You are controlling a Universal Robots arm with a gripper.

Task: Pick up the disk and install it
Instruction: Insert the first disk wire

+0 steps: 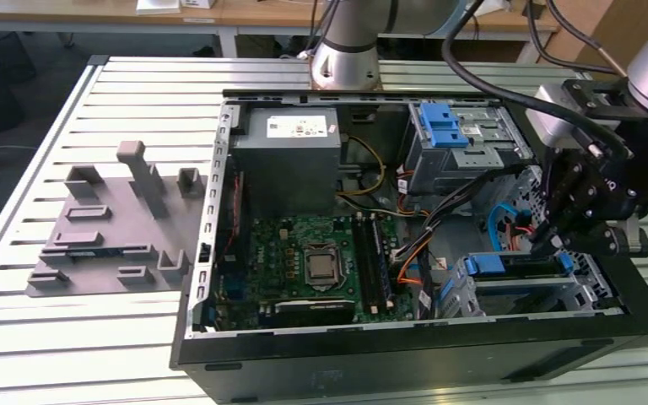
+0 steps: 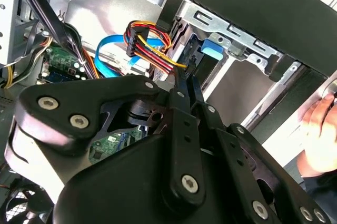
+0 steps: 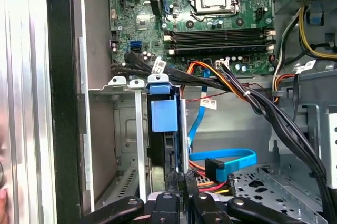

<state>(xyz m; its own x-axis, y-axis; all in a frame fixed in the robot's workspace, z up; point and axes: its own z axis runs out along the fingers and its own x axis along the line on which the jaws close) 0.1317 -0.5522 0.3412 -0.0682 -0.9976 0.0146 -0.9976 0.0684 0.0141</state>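
A: Where the drive cage [image 1: 526, 287] sits at the case's front corner, the disk [image 3: 164, 145] stands on edge in its slot, blue carrier tab [image 3: 164, 116] facing out; seen edge-on in the first wrist view.

B: Pincer?

A: Pincer [image 3: 181, 184] hangs directly over the disk's rear edge, fingers drawn close together with only a thin gap. Cannot tell whether they pinch the disk or merely touch it. In the exterior view the pincer [image 1: 552, 240] is just above the cage.

B: Surroundings?

A: SATA cable [image 3: 224, 156], blue, loops beside the disk; power connector [image 2: 138, 37] with red-yellow-black wires near it. Motherboard [image 1: 307, 266] lies flat in the computer case [image 1: 414, 354]. Grey holder plate [image 1: 116, 228] on the slatted desk [image 1: 43, 337], well apart, toward the exterior view's left. A person's hand [image 2: 321, 134] rests outside the case in the second wrist view.
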